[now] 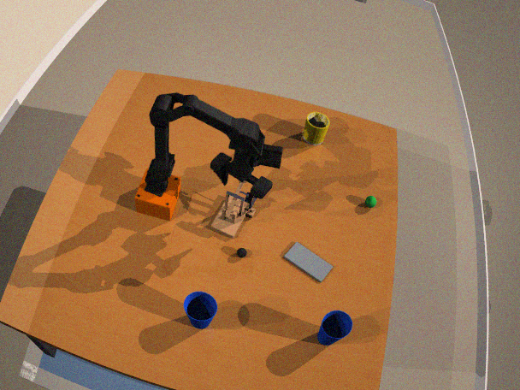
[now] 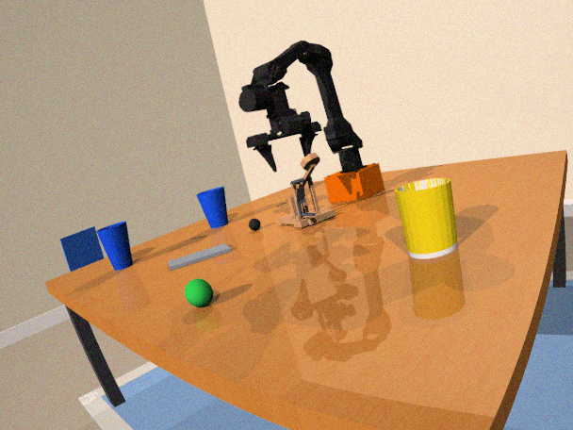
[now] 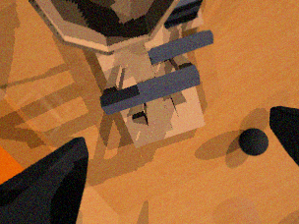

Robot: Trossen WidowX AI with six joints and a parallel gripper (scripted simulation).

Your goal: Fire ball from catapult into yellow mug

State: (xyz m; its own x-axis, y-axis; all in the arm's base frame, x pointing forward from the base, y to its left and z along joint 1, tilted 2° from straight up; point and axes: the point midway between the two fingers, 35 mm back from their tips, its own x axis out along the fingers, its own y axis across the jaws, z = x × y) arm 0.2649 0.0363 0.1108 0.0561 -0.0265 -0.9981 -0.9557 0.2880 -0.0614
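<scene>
Your black end effector (image 1: 241, 181) (image 2: 289, 157) (image 3: 178, 131), fingers spread and empty, hangs above the pale wooden catapult (image 1: 228, 227) (image 2: 308, 219) (image 3: 189, 118). The yellow cylindrical mug (image 1: 316, 130) (image 2: 428, 219) stands near the table's (image 1: 265, 103) (image 2: 377, 391) (image 3: 246, 187) far-right corner in the top view.

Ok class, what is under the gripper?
Under the open gripper stands the catapult. In the top view the arm hides the catapult's cup; the tabletop beneath its base cannot be seen.

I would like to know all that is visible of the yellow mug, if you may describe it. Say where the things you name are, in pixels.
The yellow mug (image 1: 316, 132) (image 2: 426, 219) stands upright on the table, mouth up. It is a wide, nearly cylindrical vessel, narrowing slightly downward, with a pale inside and a white band at its base. The wall has faint vertical facets and looks smooth; I cannot tell the material. Only the table visibly touches it.
</scene>
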